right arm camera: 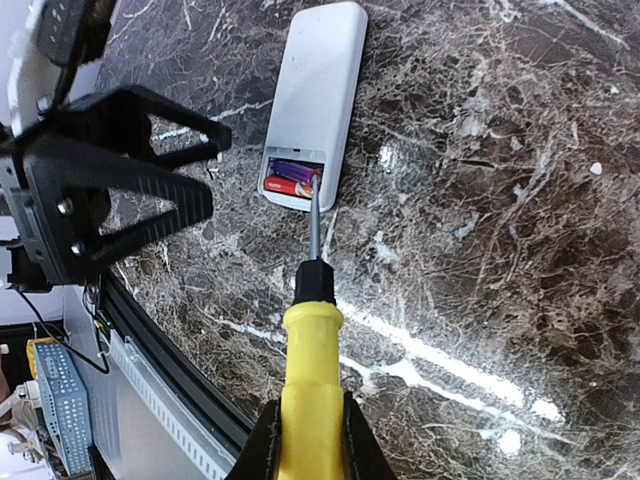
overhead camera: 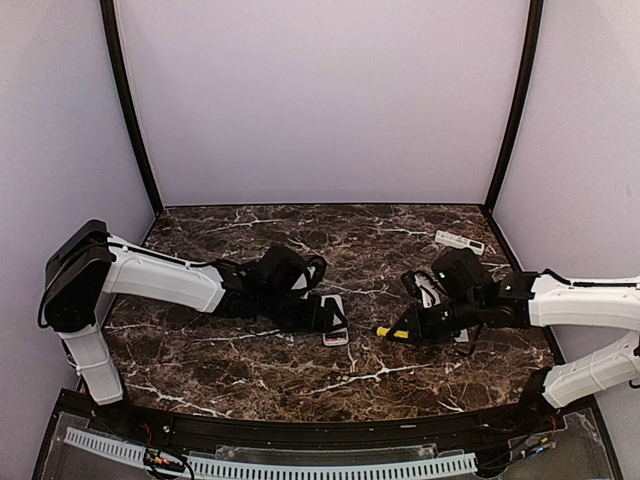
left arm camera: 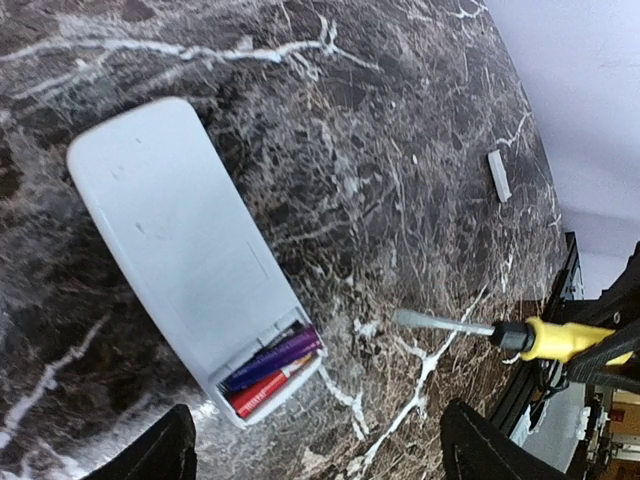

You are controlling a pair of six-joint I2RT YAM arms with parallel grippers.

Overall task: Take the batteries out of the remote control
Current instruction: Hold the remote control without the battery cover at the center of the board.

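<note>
- Your left fingers are spread wide and grasp nothing. The remote control lies face down on the worktop just ahead of them, with its open end nearest the fingertips and roughly between them.
- Your right fingers are clenched on the yellow handle of the screwdriver, with the shaft pointing straight out ahead of them.
- The batteries sit in the uncovered bay at the remote's near end. In the right wrist view the blade tip is at the edge of that bay. You can't tell from here whether it touches.
- Step in hand, as I read it: pry out the first cell.
  - Pin the remote body with the left fingers first, or it will likely skid on the smooth marble.
  - Get the blade under the end of the upper cell and lever up gently, not sideways.
  - Keep the lever stroke short. A popped cell could roll away.
  - Keep the left fingertips out of the blade's path.
- Count:
  - Batteries: two visible, one purple-blue and one red, side by side. A third is possible but not visible.
  - Screwdriver: one.
  - Remotes: one being worked on, plus a second remote well beyond the right fingers at the far edge.
</note>
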